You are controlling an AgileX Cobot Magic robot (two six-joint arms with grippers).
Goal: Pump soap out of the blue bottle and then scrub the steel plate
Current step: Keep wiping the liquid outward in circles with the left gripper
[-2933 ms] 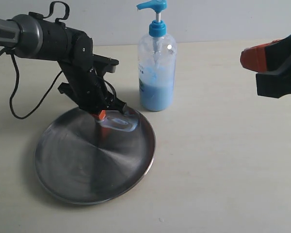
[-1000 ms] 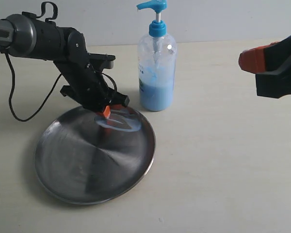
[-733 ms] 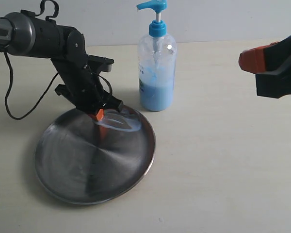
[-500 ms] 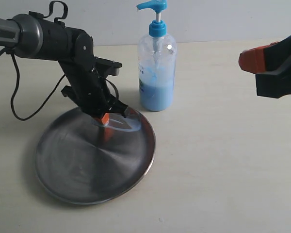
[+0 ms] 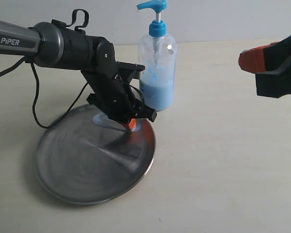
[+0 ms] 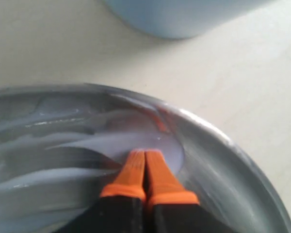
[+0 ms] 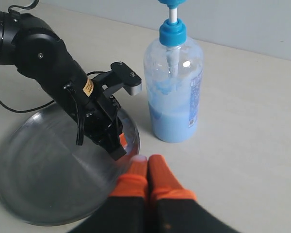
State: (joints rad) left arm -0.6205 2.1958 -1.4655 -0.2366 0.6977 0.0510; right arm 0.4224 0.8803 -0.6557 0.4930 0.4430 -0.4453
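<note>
A plain cream desk (image 5: 223,174) spreads under the left claw (image 5: 131,124); beyond it stands a bare, evenly lit grey wall (image 5: 233,19).

The worktop (image 5: 218,160) is a plain, matt cream surface. Along its far edge it meets a pale grey wall (image 5: 223,19). A tiny dark speck (image 5: 160,220) lies near the front edge, about midway along.

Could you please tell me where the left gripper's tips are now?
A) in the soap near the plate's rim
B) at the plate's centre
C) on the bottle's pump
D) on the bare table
A: the left wrist view shows the tips of the shut left gripper in the soap smear, just inside the rim of the plate.
</note>
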